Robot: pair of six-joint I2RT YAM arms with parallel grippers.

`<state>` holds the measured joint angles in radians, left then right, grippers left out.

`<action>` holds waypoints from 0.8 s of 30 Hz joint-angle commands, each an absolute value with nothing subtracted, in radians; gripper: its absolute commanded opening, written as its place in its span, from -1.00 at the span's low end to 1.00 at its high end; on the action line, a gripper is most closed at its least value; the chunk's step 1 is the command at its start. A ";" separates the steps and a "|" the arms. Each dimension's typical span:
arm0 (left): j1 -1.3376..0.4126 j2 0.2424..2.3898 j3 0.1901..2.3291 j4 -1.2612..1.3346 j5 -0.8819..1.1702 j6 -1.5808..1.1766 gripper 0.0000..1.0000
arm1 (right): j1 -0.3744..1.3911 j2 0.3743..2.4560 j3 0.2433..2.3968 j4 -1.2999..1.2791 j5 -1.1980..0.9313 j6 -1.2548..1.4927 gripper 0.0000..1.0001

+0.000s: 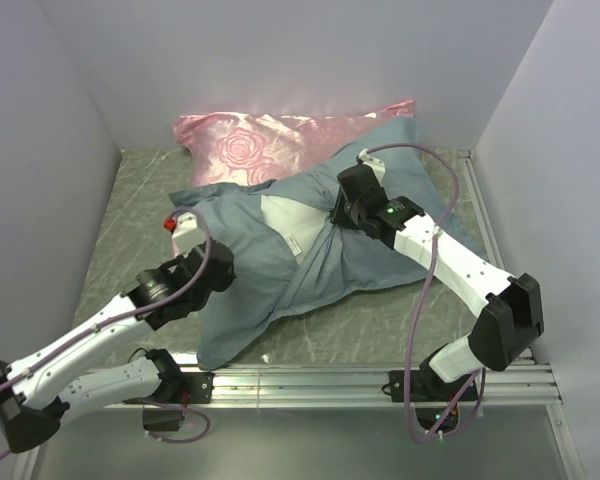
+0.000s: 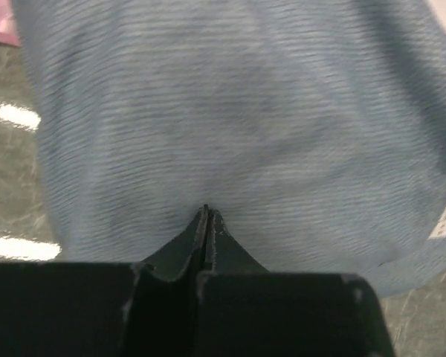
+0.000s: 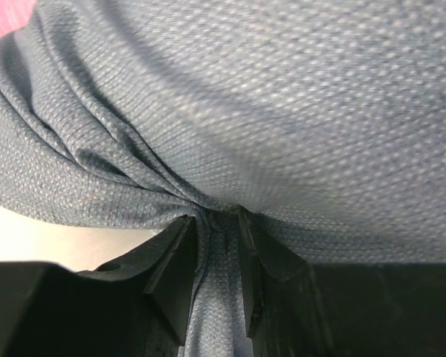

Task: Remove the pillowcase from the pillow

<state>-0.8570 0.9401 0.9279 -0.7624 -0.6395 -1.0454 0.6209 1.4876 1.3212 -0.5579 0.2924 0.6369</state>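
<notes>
The slate blue-grey pillowcase [image 1: 380, 260] lies crumpled across the middle of the table. The white pillow [image 1: 280, 222] shows through its opening, with a small tag [image 1: 295, 246] at one corner. My right gripper [image 1: 342, 212] is part open around a bunched fold of the pillowcase [image 3: 297, 97] at the opening's right side; in the right wrist view the fabric runs between its fingers [image 3: 180, 260] and the pillow [image 3: 30, 238] shows at lower left. My left gripper [image 1: 225, 268] is over the pillowcase's left part [image 2: 230, 111], its jaws [image 2: 207, 214] pressed together with nothing visible between them.
A shiny pink rose-patterned pillow [image 1: 270, 135] lies against the back wall, partly under the pillowcase. Grey walls close in on the left, back and right. An aluminium rail [image 1: 360, 380] runs along the near edge. The marbled table top [image 1: 140, 200] shows at the left.
</notes>
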 commanded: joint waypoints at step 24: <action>-0.842 1.371 1.411 -0.768 -0.718 -0.939 0.09 | 0.600 1.448 1.244 -0.528 0.308 0.643 -0.32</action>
